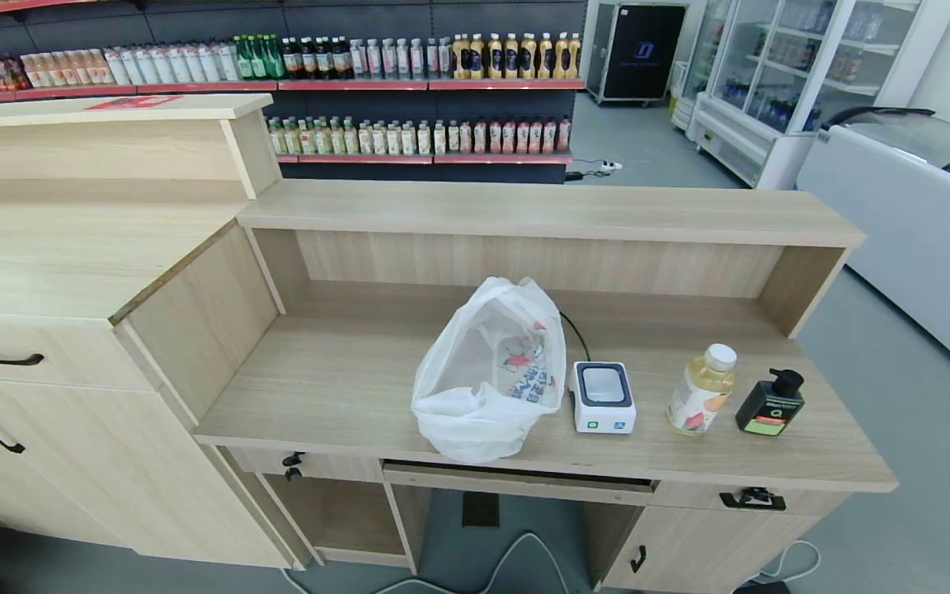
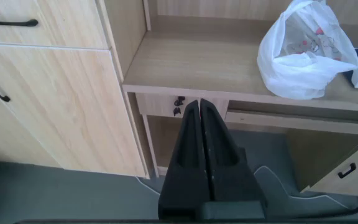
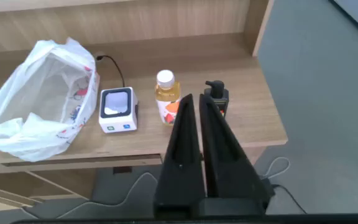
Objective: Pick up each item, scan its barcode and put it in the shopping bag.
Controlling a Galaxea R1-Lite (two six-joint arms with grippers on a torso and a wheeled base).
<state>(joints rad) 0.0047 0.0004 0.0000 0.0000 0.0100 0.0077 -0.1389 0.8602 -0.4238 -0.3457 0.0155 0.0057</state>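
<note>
The worktop (image 1: 335, 388) is showing a pale beige wood grain, and its drawer handles (image 1: 751, 498) are showing black. The bag (image 1: 487, 371) is looking translucent white, with red and blue print on one side. The scanner (image 1: 603, 398) is showing a white shell around a dark window, with one green and one blue square on its front. The bottle (image 1: 702, 390) is showing pale yellow under a white cap, its label white with orange and red. The pump bottle (image 1: 770, 403) is showing black, with a green and orange-red label. The left gripper (image 2: 199, 106) and the right gripper (image 3: 195, 101) are both showing black.
</note>
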